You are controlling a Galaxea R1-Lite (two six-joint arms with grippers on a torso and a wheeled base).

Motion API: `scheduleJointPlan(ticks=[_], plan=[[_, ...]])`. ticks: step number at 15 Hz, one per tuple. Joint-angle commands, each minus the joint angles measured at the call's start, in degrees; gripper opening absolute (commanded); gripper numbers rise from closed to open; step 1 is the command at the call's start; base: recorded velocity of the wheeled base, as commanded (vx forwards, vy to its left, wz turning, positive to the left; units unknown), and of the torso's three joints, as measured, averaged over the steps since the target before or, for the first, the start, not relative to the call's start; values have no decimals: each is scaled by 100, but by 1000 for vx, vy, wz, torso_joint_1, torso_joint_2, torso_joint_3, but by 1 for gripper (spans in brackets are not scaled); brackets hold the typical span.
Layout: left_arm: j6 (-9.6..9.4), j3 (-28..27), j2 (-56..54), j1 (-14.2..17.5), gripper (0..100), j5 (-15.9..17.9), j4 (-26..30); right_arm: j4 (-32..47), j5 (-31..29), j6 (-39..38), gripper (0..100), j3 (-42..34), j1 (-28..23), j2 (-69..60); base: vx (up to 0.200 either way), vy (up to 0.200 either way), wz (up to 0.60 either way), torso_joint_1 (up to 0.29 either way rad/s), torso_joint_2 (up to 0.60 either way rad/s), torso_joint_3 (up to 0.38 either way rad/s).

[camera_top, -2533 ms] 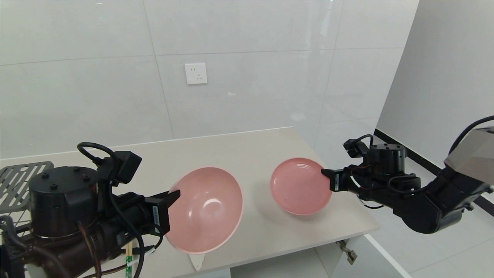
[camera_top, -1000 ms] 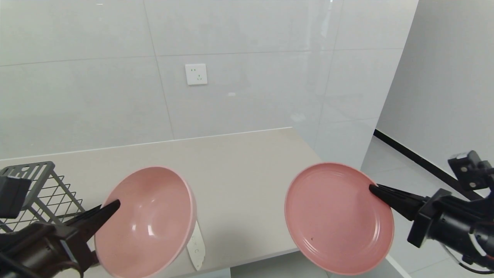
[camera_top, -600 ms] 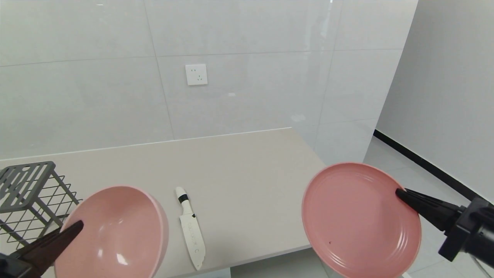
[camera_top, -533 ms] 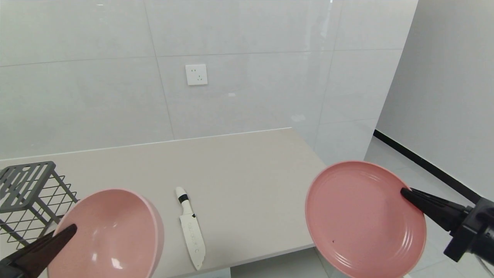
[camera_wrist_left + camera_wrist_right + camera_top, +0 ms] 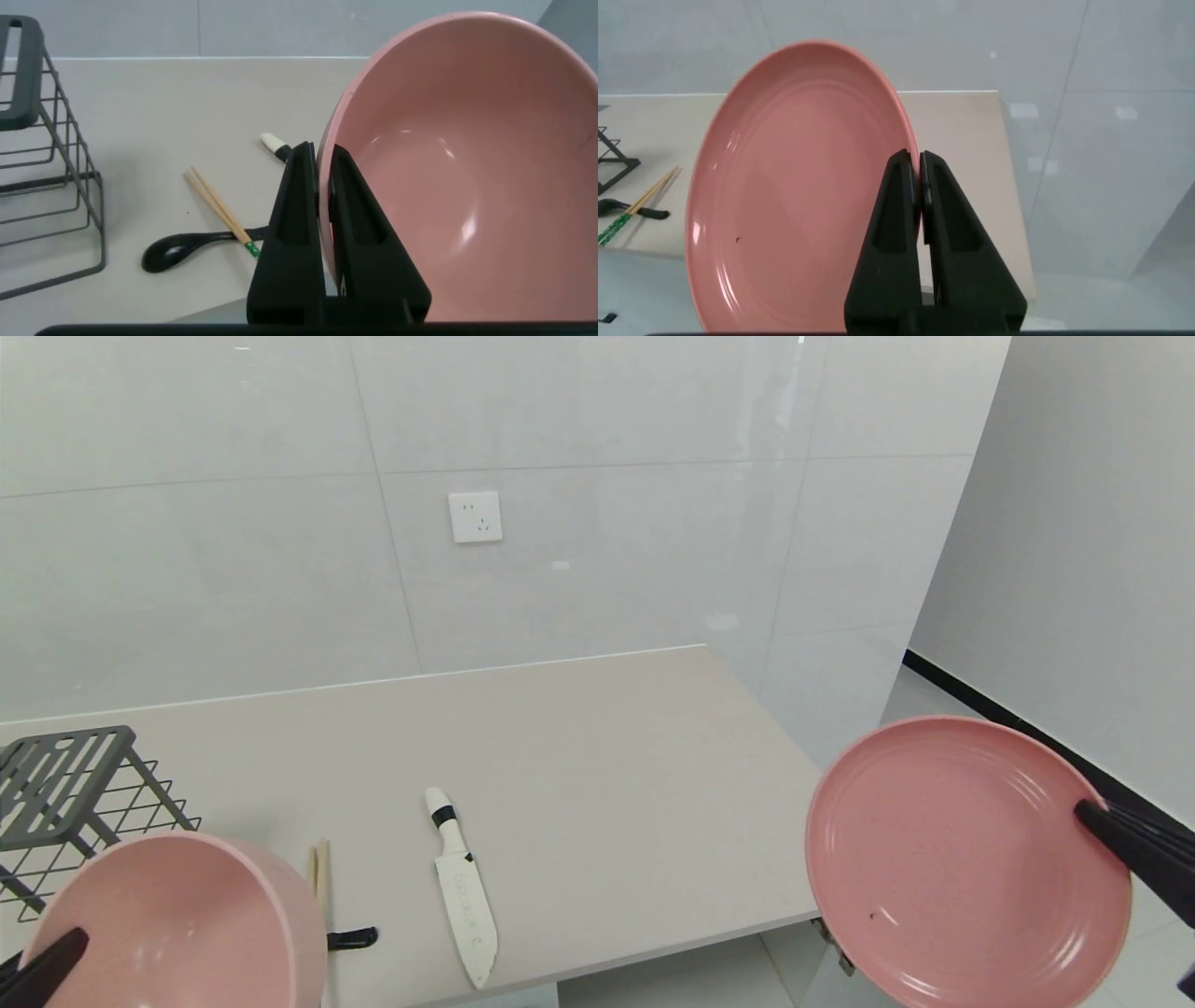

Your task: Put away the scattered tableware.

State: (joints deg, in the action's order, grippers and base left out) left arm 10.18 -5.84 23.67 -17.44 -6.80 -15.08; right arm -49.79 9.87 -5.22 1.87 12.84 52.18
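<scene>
Pink plate [image 5: 962, 868], pinched by its rim alone in the jaws of the right gripper [image 5: 921, 177] beyond the right edge of the table [image 5: 607, 756], and pink bowl [image 5: 177, 924], likewise clamped by the left gripper [image 5: 322, 177] over the near left corner, could be twisted loose and dropped.

Pale counter [image 5: 579, 737] bearing a wire rack [image 5: 65, 793] at its left end, a white knife [image 5: 460, 885] near the front edge, chopsticks [image 5: 317, 868] left of the knife, a black spoon [image 5: 187, 248] beside them.
</scene>
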Motion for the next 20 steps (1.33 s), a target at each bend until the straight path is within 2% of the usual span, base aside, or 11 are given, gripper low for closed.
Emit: scheduleJointPlan(ticks=[1, 2, 4, 8, 11, 15, 17, 18, 20], plan=[[-7, -31, -574, 110, 0, -5, 190, 505, -3, 21, 0, -81, -229, -990, 0, 0, 0, 0, 0, 0], [-7, -49, -618, 136, 0, -5, 225, 672, -3, 30, 0, -81, -247, -1148, 0, 0, 0, 0, 0, 0], [-7, -66, -768, 400, 0, 3, 251, 1498, -3, 91, 0, -63, -440, -2080, 0, 0, 0, 0, 0, 0], [-7, -40, -1075, 549, 0, 12, 286, 2456, -3, 443, 0, -63, -660, -3275, 0, 0, 0, 0, 0, 0], [-7, -14, -1471, 628, 0, 12, 629, 3151, -3, 785, 0, -125, -686, -4145, 0, 0, 0, 0, 0, 0], [-16, -14, -1787, 628, 0, 12, 1200, 3265, -12, 882, 0, -169, -748, -4558, 0, 0, 0, 0, 0, 0], [-16, -5, -1787, 637, 0, 12, 1200, 3318, -56, 926, 0, -187, -818, -4646, 0, 0, 0, 0, 0, 0], [-51, 21, -1787, 663, 0, 12, 1200, 3318, -214, 935, 0, -187, -818, -4646, 0, 0, 0, 0, 0, 0], [-491, 232, -1787, 866, 0, -5, 1139, 3405, -416, 1075, 0, -187, -809, -4646, 0, 0, 0, 0, 0, 0]])
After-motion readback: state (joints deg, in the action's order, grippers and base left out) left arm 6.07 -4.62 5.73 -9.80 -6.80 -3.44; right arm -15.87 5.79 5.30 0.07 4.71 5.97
